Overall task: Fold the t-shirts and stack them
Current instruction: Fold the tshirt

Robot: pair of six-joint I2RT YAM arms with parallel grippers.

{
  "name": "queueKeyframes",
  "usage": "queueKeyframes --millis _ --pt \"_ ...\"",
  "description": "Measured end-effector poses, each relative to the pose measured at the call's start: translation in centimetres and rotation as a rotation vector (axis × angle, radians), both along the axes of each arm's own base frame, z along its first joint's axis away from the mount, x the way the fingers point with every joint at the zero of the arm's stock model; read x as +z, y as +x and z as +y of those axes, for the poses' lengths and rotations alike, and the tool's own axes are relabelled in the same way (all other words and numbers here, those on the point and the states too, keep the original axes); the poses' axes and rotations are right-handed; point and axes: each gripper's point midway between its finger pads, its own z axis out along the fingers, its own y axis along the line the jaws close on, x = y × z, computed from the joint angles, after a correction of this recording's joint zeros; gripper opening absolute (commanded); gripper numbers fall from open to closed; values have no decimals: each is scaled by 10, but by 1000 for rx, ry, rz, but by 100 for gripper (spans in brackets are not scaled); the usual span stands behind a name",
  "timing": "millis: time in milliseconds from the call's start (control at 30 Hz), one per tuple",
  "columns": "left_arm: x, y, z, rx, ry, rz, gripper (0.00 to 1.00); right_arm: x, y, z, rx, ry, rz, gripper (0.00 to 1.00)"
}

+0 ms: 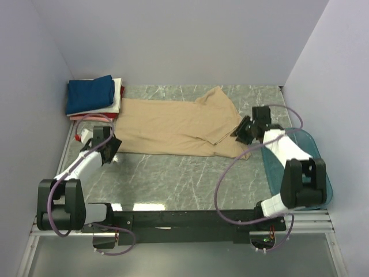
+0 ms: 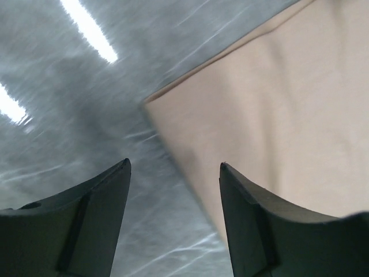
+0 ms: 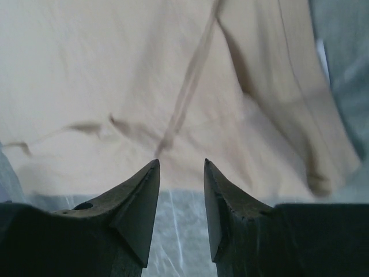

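A tan t-shirt (image 1: 173,127) lies spread flat across the middle of the marble table, partly folded at its right end. A stack of folded t-shirts (image 1: 92,97), navy on top with white and red under it, sits at the back left corner. My left gripper (image 1: 112,149) is open and empty at the shirt's near left corner; the left wrist view shows that corner (image 2: 271,127) just ahead of my left gripper (image 2: 174,166). My right gripper (image 1: 241,129) is open and empty at the shirt's right end; the right wrist view shows the cloth (image 3: 173,86) just beyond my right gripper (image 3: 181,164).
A teal translucent tub (image 1: 323,151) stands at the right edge, under the right arm. Lilac walls close in the left, back and right sides. Bare marble table (image 1: 184,179) runs between the shirt and the arm bases.
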Motion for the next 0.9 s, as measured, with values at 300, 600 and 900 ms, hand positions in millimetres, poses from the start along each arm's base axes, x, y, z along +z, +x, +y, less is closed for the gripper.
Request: queueKeyframes --millis 300,600,900 --pt "-29 -24 -4 13 -36 -3 68 -30 -76 2 -2 -7 54 43" --pt "-30 -11 -3 15 -28 -41 64 -43 -91 -4 -13 -36 69 46" --pt "-39 3 12 68 4 -33 54 -44 -89 -10 -15 -71 60 46"
